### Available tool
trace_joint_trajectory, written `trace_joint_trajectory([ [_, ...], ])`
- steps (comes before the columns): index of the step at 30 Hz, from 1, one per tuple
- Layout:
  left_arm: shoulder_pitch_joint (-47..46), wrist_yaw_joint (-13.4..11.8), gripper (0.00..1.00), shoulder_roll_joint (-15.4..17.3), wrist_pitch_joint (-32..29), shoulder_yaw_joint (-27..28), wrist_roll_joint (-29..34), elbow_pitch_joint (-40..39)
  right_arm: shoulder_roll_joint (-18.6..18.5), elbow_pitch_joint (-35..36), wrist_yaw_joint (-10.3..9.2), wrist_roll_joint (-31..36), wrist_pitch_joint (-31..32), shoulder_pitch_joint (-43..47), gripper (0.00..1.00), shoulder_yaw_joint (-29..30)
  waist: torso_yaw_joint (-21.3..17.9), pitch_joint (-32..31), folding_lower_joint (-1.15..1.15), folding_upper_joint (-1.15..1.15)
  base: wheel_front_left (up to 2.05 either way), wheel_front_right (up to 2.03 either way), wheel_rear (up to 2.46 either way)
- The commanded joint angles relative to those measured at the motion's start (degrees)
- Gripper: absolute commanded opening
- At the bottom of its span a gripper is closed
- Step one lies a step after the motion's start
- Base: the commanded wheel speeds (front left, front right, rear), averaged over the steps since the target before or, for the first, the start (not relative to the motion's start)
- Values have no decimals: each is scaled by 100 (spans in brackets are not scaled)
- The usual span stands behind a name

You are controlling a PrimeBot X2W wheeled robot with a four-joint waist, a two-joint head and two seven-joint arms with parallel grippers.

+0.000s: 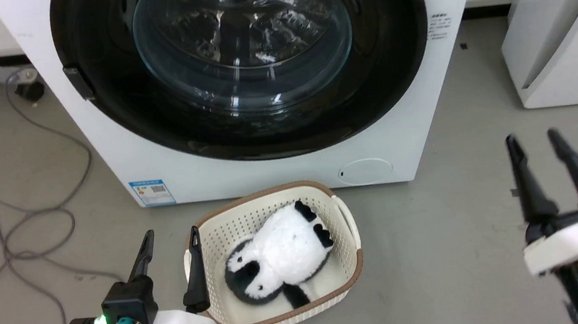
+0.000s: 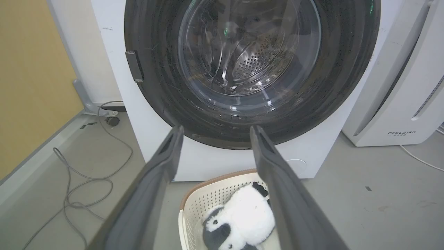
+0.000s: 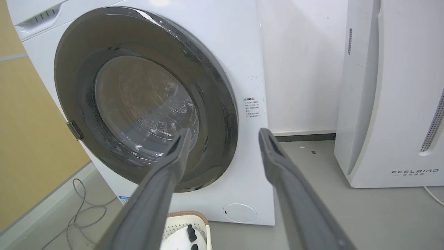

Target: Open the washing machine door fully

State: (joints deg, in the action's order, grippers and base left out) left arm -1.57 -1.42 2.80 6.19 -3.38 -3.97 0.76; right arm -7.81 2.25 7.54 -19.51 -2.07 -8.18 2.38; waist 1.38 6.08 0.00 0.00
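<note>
The white washing machine (image 1: 104, 138) (image 2: 145, 139) (image 3: 242, 62) stands in front of me. Its round glossy black washing machine door (image 1: 397, 65) (image 2: 163, 93) (image 3: 222, 114) lies flat against the front, with a clear glass bowl at its centre and a small dark latch handle (image 1: 78, 83) (image 2: 134, 66) (image 3: 74, 130) on its left rim. My left gripper (image 1: 169, 238) (image 2: 215, 130) is open low at the left, short of the machine, holding nothing. Over the floor at the right, my right gripper (image 1: 532, 139) (image 3: 224, 132) is open too, well apart from the door.
A cream basket (image 1: 350, 263) (image 2: 194, 208) (image 3: 184, 222) holding a black-and-white plush toy (image 1: 282, 254) (image 2: 239, 218) sits on the floor against the machine's foot, between the arms. A white appliance (image 1: 560, 31) (image 2: 399, 93) (image 3: 392, 104) stands at the right. Grey cables (image 1: 32, 221) (image 2: 86, 180) loop on the left floor.
</note>
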Motion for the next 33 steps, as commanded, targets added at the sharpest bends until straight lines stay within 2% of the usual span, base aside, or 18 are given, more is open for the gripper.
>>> trace_joint_trajectory([
  [1, -123, -32, 100, 5, 58, -32, -51, -23, -58, 38, -2, -127, 23, -164, 100, 47, 23, 62, 0, 0, 0, 0, 0],
  [12, -319, -40, 100, 6, 190, -90, -88, -110, 25, -81, -3, -658, 602, -1011, 100, 458, 174, 387, 0, 0, 0, 0, 0],
  [18, -409, -61, 100, 6, 262, -167, -145, -124, 191, -285, -3, -895, 996, -1612, 100, 838, 289, 534, 0, 0, 0, 0, 0],
  [20, -431, -72, 100, 6, 286, -194, -167, -126, 239, -373, -3, -958, 1126, -1830, 14, 984, 330, 585, 0, 0, 0, 0, 0],
  [21, -440, -79, 100, 6, 298, -208, -179, -127, 251, -424, -3, -984, 1191, -1943, 0, 1052, 350, 610, 0, 0, 0, 0, 0],
  [33, -594, -126, 100, 7, 429, -359, -302, -141, 268, -1328, -4, -1155, 1799, -3293, 0, 1851, 561, 968, 0, 0, 0, 0, 0],
])
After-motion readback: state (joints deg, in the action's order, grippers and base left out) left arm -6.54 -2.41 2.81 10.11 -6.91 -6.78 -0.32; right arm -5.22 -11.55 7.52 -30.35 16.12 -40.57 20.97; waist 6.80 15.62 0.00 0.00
